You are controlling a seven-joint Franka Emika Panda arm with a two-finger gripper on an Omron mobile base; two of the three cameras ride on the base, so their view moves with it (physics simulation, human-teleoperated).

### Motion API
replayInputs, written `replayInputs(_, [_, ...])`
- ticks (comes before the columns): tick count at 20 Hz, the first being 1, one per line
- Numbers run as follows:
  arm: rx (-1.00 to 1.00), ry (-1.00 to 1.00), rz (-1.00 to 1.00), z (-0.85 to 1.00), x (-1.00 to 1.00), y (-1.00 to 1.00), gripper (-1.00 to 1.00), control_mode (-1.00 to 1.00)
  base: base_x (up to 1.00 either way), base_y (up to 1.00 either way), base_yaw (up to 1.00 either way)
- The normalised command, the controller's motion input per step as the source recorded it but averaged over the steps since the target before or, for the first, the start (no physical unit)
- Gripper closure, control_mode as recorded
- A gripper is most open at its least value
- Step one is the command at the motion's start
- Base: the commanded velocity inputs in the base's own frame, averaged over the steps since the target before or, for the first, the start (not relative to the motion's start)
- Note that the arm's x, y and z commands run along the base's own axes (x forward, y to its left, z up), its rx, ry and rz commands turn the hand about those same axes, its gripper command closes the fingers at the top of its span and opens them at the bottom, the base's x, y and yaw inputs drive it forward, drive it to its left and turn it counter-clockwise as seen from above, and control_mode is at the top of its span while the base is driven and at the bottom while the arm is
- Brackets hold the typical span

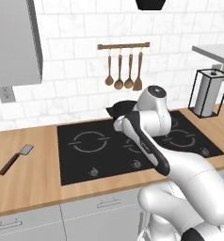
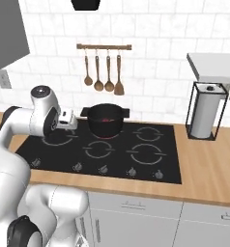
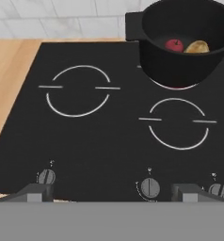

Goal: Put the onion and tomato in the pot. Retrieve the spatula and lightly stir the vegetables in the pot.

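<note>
The black pot [image 3: 180, 61] stands on a rear burner. It holds the red tomato [image 3: 174, 45] and the yellowish-brown onion [image 3: 197, 47] side by side. My gripper [image 3: 114, 193] hovers open above the cooktop, to the left of the pot and a little toward the counter's front, with nothing between its fingertips [image 3: 38, 192]. From the right base view the gripper [image 2: 71, 124] hangs just left of the pot [image 2: 105, 128]. The spatula [image 1: 16, 157], a grey blade on a dark reddish handle, lies on the wooden counter left of the cooktop. My arm hides most of the pot [image 1: 118, 109] there.
The black cooktop [image 1: 90, 150] has a row of knobs along its front. Wooden spoons and a turner [image 1: 123, 70] hang on a wall rail behind it. A paper towel holder [image 1: 208, 94] stands on the counter at the right. A grey cabinet [image 1: 15, 42] hangs at the upper left.
</note>
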Motion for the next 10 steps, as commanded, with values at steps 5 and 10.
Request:
replayInputs(5, [0.0,0.0,0.0,0.0,0.0,0.0,-1.0,1.0,0.0,0.31,0.06])
replayInputs(10, [0.0,0.0,0.0,0.0,0.0,0.0,-1.0,1.0,0.0,0.31,0.12])
